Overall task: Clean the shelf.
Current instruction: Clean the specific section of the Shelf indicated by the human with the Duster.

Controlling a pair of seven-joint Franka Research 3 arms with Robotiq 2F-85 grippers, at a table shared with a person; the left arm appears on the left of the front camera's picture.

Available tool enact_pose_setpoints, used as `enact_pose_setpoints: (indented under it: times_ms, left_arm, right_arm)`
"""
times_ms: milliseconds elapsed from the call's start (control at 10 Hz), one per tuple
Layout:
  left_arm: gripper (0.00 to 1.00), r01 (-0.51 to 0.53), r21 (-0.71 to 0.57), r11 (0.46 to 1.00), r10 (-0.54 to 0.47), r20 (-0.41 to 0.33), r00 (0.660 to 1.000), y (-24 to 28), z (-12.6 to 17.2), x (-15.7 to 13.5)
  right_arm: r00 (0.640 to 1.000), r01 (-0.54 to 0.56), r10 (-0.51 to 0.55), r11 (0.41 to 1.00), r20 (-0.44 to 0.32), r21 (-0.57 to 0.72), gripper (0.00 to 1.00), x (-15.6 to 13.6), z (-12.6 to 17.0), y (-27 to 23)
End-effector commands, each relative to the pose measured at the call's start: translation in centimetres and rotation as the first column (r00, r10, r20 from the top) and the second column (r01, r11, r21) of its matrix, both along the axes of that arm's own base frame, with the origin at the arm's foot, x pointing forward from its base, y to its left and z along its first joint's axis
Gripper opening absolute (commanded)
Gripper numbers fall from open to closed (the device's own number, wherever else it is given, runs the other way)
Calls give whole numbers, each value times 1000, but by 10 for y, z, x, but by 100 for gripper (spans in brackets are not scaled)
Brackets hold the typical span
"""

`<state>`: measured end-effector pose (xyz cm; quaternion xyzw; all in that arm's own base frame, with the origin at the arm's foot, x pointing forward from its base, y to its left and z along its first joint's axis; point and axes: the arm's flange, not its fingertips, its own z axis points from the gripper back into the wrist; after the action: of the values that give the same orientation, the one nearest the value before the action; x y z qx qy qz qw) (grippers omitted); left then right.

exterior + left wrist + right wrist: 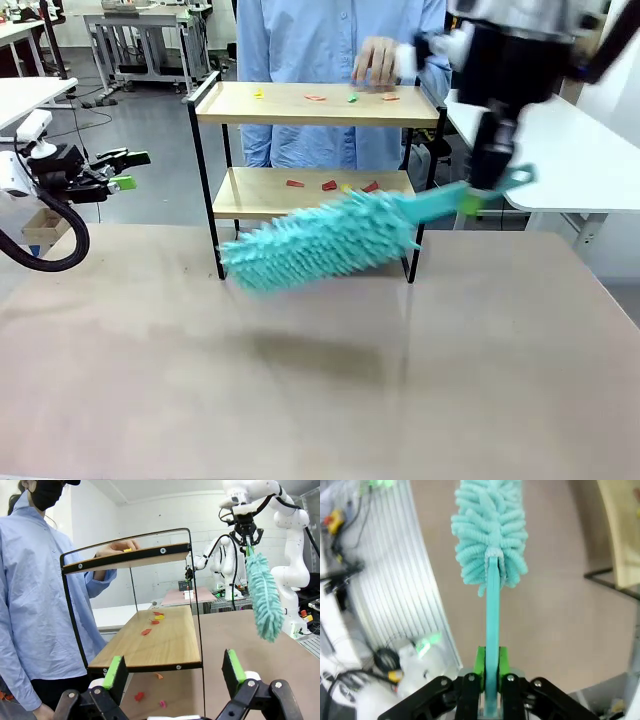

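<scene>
Shelf [290,117] stands at the far edge of the tabletop [300,400], about mid-width, just in front of a person [300,40]. It has two light wooden boards in a thin black metal frame. Four small coloured scraps [315,98] lie on the top board and four more on the lower. One hand [378,62] is at the top board's far side. The right pincer [491,661] pinches the flat plastic handle of one teal, shaggy duster [320,242], whose head hangs tilted before the lower board. The left pincer [175,675] is spread, off to the shelf's left.
</scene>
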<state>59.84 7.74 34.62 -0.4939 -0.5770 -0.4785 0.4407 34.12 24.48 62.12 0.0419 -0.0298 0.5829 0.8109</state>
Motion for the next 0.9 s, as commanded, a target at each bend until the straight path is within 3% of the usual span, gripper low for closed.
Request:
enact_pose_setpoints:
  times_ms: [0,100,300,400,500,800]
  left_arm:
    - [100,3,4,1000,-3,5,1000,1,3,-2]
    - [100,3,4,1000,-3,5,1000,1,3,-2]
    - [100,3,4,1000,-3,5,1000,1,3,-2]
    - [100,3,4,1000,-3,5,1000,1,3,-2]
    - [100,3,4,1000,-3,5,1000,1,3,-2]
    - [100,3,4,1000,-3,5,1000,1,3,-2]
  right_arm:
    - [985,89,-105,989,140,115,13,6,7,43]
    - [958,160,-198,969,207,187,13,4,13,68]
    - [929,148,-234,944,286,294,13,-13,20,102]
    - [926,143,-254,920,278,364,13,-26,29,105]
    - [949,151,-214,953,230,264,13,-6,29,96]
    - [949,151,-214,953,230,264,13,-6,29,96]
